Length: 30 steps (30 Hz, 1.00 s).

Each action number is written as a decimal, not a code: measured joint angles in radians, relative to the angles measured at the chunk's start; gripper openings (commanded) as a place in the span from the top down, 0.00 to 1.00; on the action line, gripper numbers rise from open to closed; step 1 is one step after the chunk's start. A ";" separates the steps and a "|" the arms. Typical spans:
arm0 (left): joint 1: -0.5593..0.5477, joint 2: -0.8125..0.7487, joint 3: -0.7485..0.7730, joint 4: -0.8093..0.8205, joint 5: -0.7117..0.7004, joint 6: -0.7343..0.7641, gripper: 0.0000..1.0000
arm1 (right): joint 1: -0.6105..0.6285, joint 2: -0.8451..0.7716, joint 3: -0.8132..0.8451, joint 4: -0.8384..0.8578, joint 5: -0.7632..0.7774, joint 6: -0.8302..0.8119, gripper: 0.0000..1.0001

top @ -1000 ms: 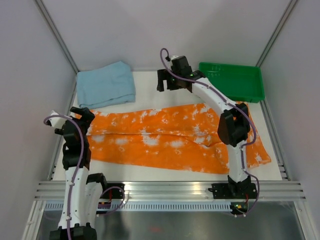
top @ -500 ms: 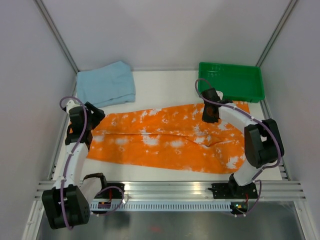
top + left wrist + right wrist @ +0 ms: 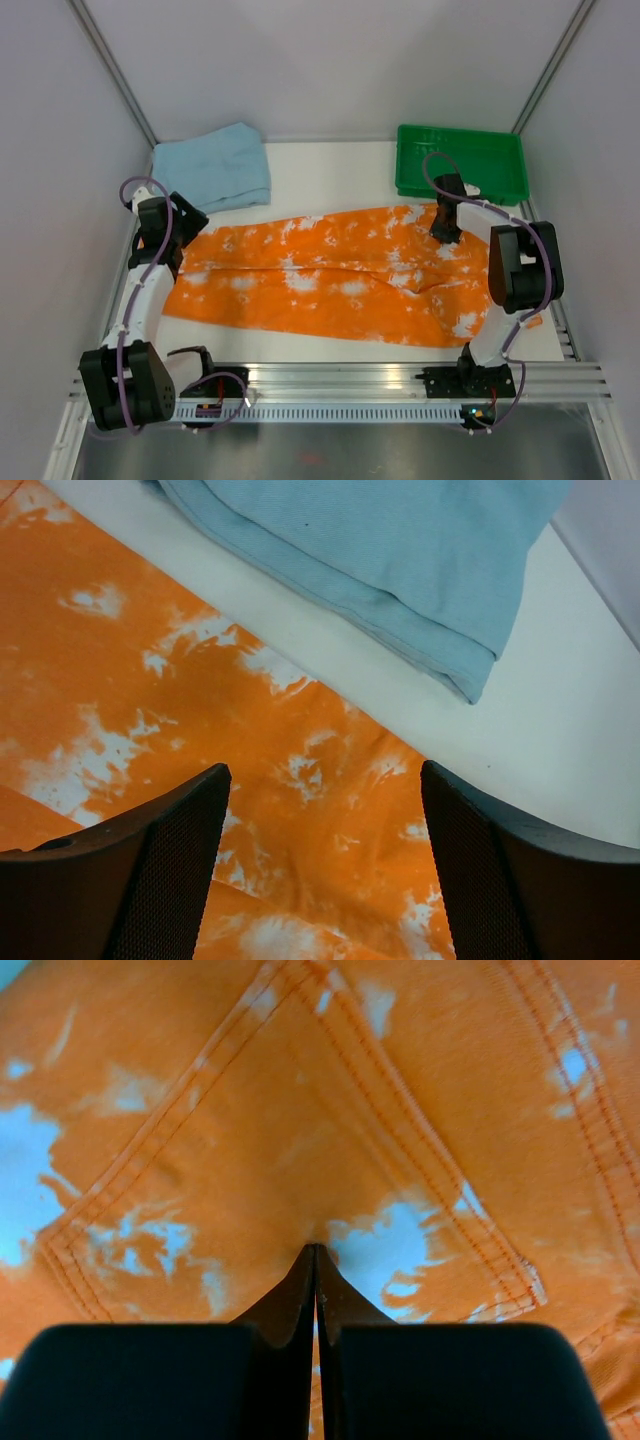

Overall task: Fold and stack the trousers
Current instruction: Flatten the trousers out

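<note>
The orange tie-dye trousers (image 3: 330, 275) lie spread flat across the white table, waist end to the right. My left gripper (image 3: 178, 238) hovers over their far left corner, open, with orange cloth (image 3: 200, 710) showing between its fingers (image 3: 325, 775) and nothing held. My right gripper (image 3: 443, 232) is down on the waist end, beside a stitched back pocket (image 3: 300, 1090). Its jaws (image 3: 316, 1248) are shut, with the cloth smooth at the tips. A folded light blue pair of trousers (image 3: 212, 168) rests at the back left, also seen in the left wrist view (image 3: 400, 550).
A green tray (image 3: 470, 160) stands at the back right, just behind the right gripper. Grey walls close in the table on three sides. A metal rail runs along the near edge by the arm bases.
The right gripper came from the back middle down onto the trousers' waist end and shut. The left gripper moved inward and down over the left corner and stayed open.
</note>
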<state>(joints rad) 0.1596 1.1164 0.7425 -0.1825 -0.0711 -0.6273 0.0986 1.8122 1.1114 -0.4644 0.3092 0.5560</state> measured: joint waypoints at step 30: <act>0.031 0.043 0.120 -0.470 -0.076 -0.248 0.53 | -0.381 -0.137 -0.171 0.181 -0.098 -0.090 1.00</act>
<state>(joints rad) 0.1909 1.1591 0.8627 -0.6529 -0.1467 -0.8749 -0.2825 1.6752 0.9401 -0.2836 0.2115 0.4664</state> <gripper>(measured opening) 0.568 0.003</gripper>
